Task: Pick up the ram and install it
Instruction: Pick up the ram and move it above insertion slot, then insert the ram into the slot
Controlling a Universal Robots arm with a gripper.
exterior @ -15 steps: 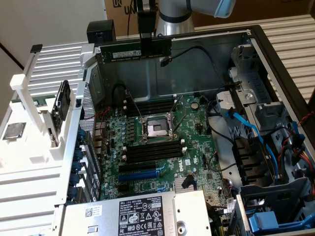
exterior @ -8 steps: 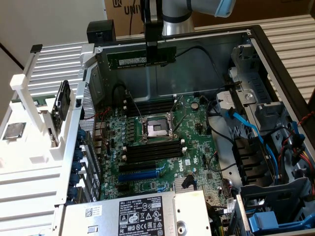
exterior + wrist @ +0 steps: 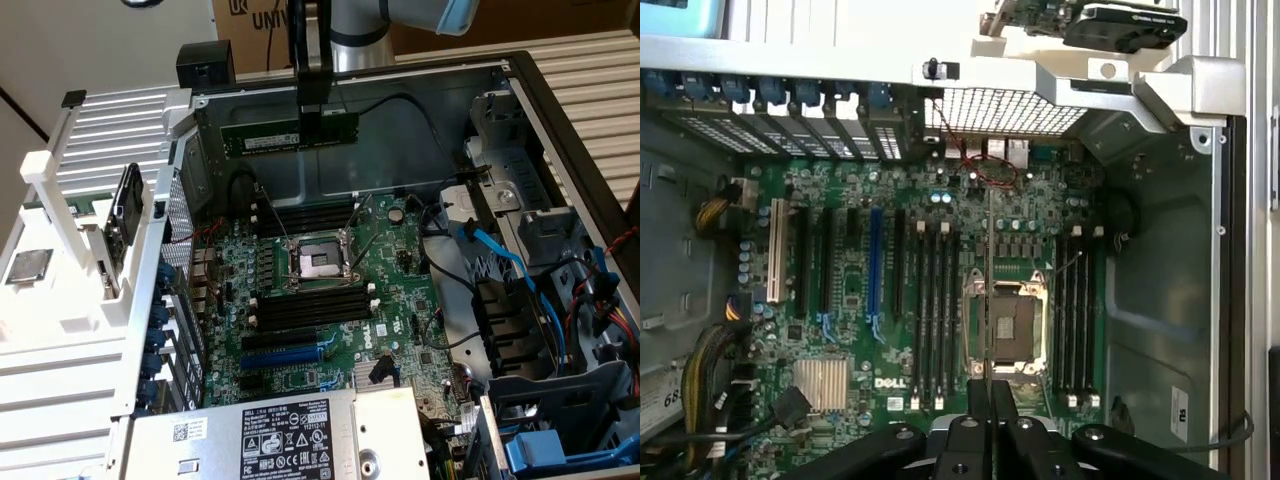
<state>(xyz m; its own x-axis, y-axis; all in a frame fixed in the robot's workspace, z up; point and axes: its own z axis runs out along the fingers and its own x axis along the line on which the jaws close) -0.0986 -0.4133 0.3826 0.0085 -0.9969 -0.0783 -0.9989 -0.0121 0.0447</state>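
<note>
Green ram [image 3: 260,140] is pinched near its middle by the pincer [image 3: 312,130], high above the motherboard [image 3: 400,290]. Through a tilted descent the black memory slots [image 3: 310,305] could be missed and the CPU socket [image 3: 318,262] struck.

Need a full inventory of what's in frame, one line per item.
ram: one, green with white label, held above the motherboard.
computer case: one, grey, open, centre.
motherboard: one, green, inside the case.
CPU socket: one, silver frame, mid-motherboard.
memory slots: two banks, black with white clips, flanking the socket.
expansion slot: one, blue, beside a slot bank.
heatsink: one, silver, near the blue slot.
power supply: one, grey with black label, case's near end.
cables: several, blue, exterior view's right.
rack: one, white, exterior view's left.
cardboard box: one, brown, behind the case.
robot arm: one, grey, above the case.
gripper: one, black, jaws shut on the ram.
</note>
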